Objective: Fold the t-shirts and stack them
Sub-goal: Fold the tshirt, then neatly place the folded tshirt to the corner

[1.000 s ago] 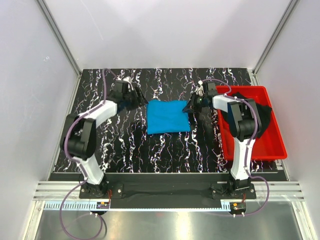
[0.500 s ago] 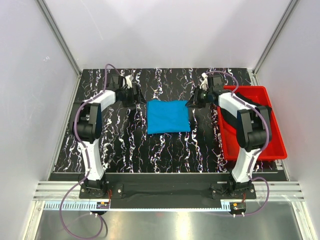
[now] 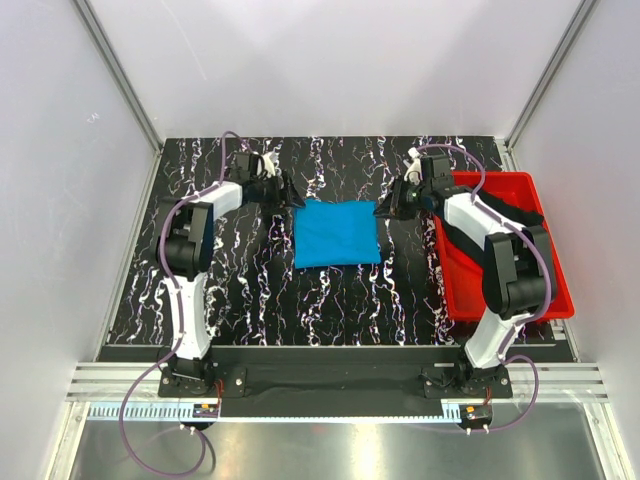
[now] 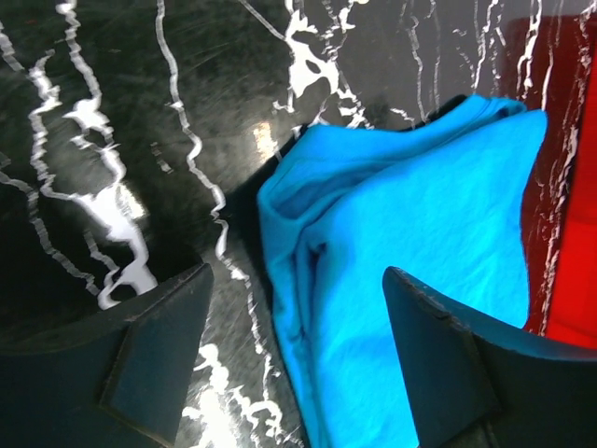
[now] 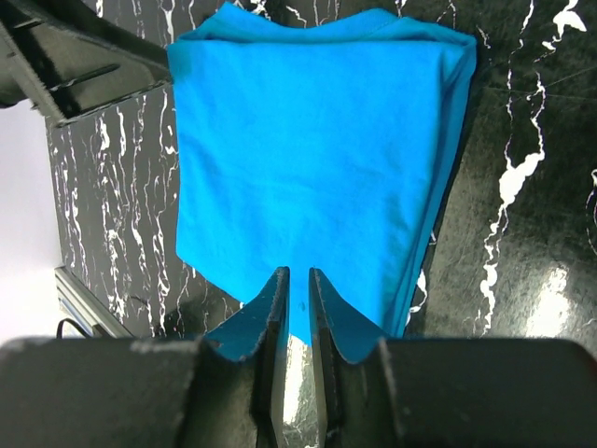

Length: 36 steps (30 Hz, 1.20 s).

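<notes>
Beside the blue shirt (image 3: 337, 233), the left gripper (image 3: 291, 193) has moved closer.

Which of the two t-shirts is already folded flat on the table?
The sky-blue t-shirt, a neat rectangle on the black marbled table; the black t-shirt lies bunched in the red tray.

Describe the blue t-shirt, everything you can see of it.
The blue t-shirt is bright sky-blue soft cloth, folded into a flat, roughly square packet with layered edges, lying on the marbled black table. The left gripper hangs open by its far left corner. The right gripper, fingers nearly closed, hovers by its opposite edge, not touching it.
</notes>
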{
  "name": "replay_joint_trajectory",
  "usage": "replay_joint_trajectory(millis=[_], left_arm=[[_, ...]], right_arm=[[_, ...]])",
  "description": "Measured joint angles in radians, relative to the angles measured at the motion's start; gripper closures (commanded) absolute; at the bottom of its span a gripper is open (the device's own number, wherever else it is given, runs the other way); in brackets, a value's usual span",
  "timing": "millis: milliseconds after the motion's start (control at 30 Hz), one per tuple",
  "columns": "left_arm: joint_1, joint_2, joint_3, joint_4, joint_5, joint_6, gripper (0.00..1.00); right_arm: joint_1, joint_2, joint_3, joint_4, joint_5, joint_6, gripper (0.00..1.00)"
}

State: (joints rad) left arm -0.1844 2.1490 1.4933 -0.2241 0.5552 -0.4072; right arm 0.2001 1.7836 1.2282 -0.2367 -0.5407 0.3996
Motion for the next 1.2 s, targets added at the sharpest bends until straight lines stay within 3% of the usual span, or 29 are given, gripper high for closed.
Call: replay_joint_trajectory(millis=[433, 633, 767, 867, 933, 967, 1200], left_arm=[[-0.026, 0.024, 0.011, 0.038, 0.004, -0.044, 0.27], [-0.031, 0.04, 0.012, 0.067, 0.02, -0.07, 0.35], [-0.031, 0.051, 0.012, 0.081, 0.033, -0.089, 0.49], [-0.031, 0.063, 0.013, 0.082, 0.034, -0.098, 0.7], [-0.031, 0.076, 0.024, 0.061, 0.035, -0.094, 0.95], [-0.032, 0.08, 0.032, 0.047, 0.031, -0.091, 1.0], [-0.049, 0.096, 0.18, -0.187, -0.146, 0.068, 1.0]], right_arm=[[0.0, -0.04, -0.033, 0.035, -0.006, 0.005, 0.8], [0.0, -0.064, -0.071, 0.039, -0.021, 0.01, 0.8], [0.0, -0.098, -0.104, 0.047, -0.03, 0.018, 0.8], [0.0, -0.116, -0.12, 0.052, -0.035, 0.022, 0.8], [0.0, -0.13, -0.13, 0.052, -0.037, 0.022, 0.8], [0.0, -0.138, -0.137, 0.052, -0.038, 0.021, 0.8], [0.016, -0.24, -0.195, 0.032, -0.047, 0.022, 0.8]])
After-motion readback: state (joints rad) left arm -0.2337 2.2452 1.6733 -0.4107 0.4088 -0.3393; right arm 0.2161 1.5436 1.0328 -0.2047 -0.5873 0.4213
